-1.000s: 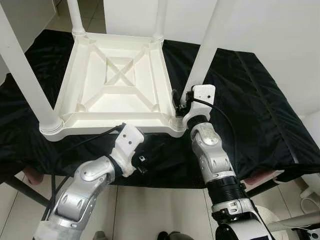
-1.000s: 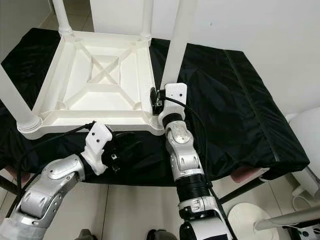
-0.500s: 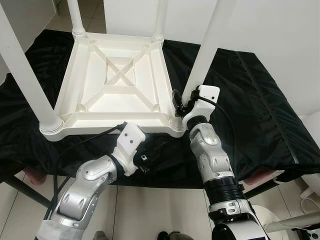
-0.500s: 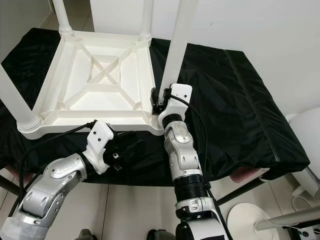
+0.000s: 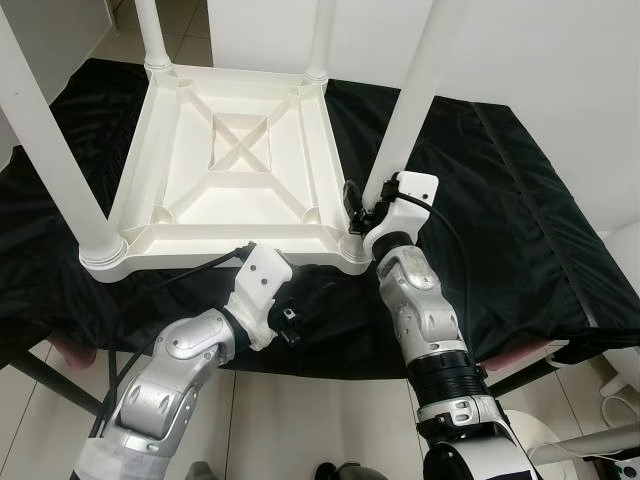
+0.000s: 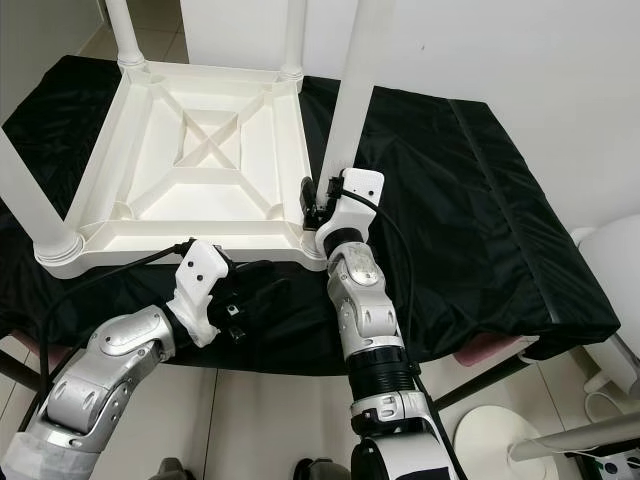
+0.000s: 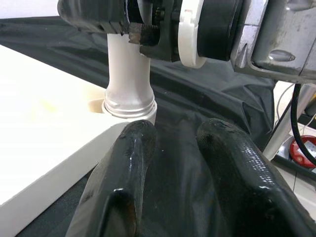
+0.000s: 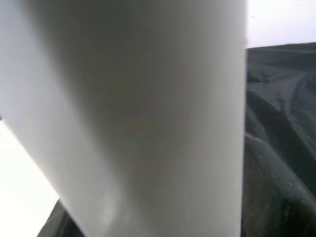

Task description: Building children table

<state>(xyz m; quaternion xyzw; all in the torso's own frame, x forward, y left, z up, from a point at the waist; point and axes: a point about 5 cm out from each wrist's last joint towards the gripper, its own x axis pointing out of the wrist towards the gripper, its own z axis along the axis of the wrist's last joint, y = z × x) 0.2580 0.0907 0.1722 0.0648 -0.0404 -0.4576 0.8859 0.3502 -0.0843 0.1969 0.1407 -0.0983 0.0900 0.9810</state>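
A white plastic children's table (image 5: 200, 245) lies upside down on a black cloth, with its legs pointing up. My right gripper (image 5: 360, 208) is shut on the near right leg (image 5: 408, 105) just above its socket. In the right wrist view that leg (image 8: 138, 113) stands very close to the camera. My left gripper (image 5: 312, 298) hovers above the cloth in front of the table's near rim, open with nothing between its fingers (image 7: 129, 158). Its wrist view looks at the threaded foot of the same leg (image 7: 129, 98), with my right gripper clasped above it.
The black cloth (image 5: 500, 200) covers the whole worktop and hangs over its near edge. The other legs (image 5: 45, 150) rise at the remaining corners. A white wall stands behind. A white round object (image 6: 500, 430) stands on the tiled floor at the lower right.
My right wrist has turned a little clockwise around the near right leg. My left gripper has crept slightly right above the cloth toward that leg's base.
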